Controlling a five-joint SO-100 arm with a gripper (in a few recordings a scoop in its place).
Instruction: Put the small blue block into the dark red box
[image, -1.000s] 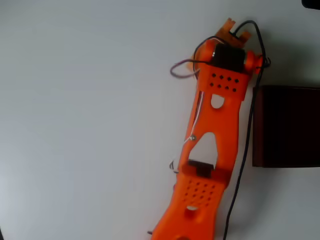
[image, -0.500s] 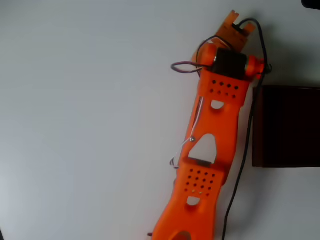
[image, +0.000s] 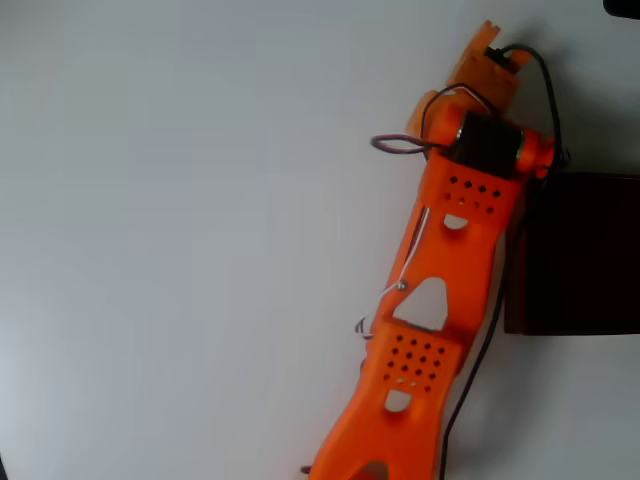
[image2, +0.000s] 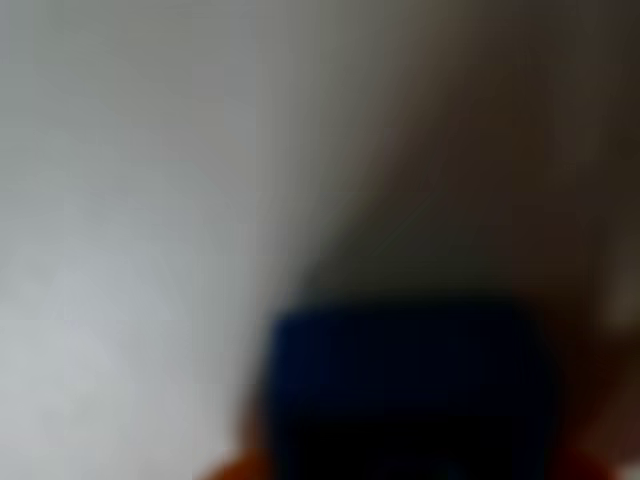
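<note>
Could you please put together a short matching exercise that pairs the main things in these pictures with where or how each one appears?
Things:
1. blue block
2. dark red box
3. orange arm
4. black cable

Descriptions:
A. runs up the overhead view from the bottom edge
B. blurred and very close at the bottom of the wrist view
C. at the right edge of the overhead view
D. thin, trailing down between the arm and the box

Pairs: 1-B, 2-C, 3-A, 4-D
</note>
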